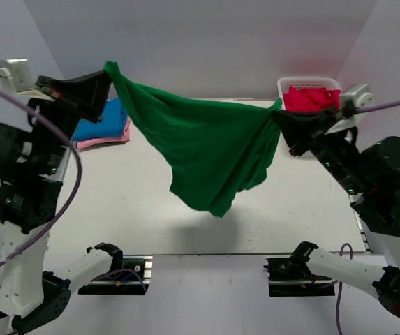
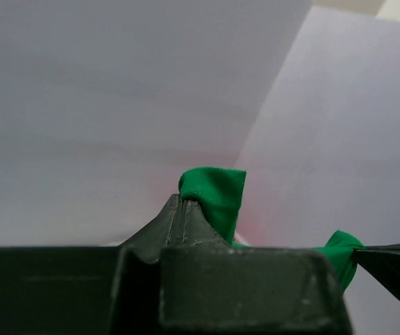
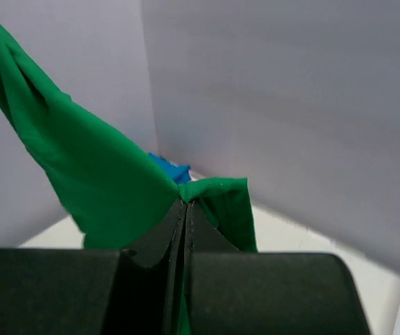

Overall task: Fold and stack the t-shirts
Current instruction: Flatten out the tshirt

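A large dark green t-shirt (image 1: 206, 150) hangs in the air above the table, stretched between both arms. My left gripper (image 1: 107, 75) is shut on its upper left corner, and a green fold (image 2: 217, 195) sticks out past the closed tips. My right gripper (image 1: 278, 117) is shut on the right corner; green cloth (image 3: 102, 174) fans out from the pinched tips. The shirt's middle sags toward the table. Folded blue t-shirt (image 1: 105, 122) lies on a pink t-shirt (image 1: 102, 142) at the back left. A red t-shirt (image 1: 310, 98) fills the basket.
A white lattice basket (image 1: 283, 85) stands at the back right corner. White walls enclose the table (image 1: 116, 202) on three sides. Two arm bases (image 1: 119, 276) sit at the near edge.
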{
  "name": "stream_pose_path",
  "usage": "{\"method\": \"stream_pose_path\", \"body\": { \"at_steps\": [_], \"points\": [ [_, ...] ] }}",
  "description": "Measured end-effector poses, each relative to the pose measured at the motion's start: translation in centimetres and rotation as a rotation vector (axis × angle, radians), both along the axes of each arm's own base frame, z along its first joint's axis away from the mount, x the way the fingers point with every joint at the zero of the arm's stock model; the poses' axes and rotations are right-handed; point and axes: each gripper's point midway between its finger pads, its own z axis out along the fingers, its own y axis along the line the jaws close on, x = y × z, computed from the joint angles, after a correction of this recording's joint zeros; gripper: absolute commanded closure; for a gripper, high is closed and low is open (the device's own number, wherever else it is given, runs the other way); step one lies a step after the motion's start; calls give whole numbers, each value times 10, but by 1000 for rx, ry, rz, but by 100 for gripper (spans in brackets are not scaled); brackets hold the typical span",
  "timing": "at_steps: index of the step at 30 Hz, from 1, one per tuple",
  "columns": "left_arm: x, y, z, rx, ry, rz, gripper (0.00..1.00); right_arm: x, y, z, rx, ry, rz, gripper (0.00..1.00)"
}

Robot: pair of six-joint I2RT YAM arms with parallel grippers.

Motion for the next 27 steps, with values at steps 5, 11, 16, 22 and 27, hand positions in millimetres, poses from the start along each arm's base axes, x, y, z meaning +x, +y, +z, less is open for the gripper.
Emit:
{"method": "stream_pose_path", "body": {
  "at_steps": [5,11,16,22,27],
  "points": [
    [-48,7,39,-13,-117,-54,100,-38,-21,45,39,-140,75,100],
    [-85,14,54,-19,-200,-91,100,-59,-32,60,59,-216,112,100],
    [-26,5,9,-4,-63,-26,100,-3,-6,4,-9,-88,-10,100],
    [140,-11,-162,134,391,221,100,105,54,-154,-234,284,-236,100],
    [233,-3,-380,420,887,427,0,158,82,-319,-479,615,-340,35]
  ]
}}
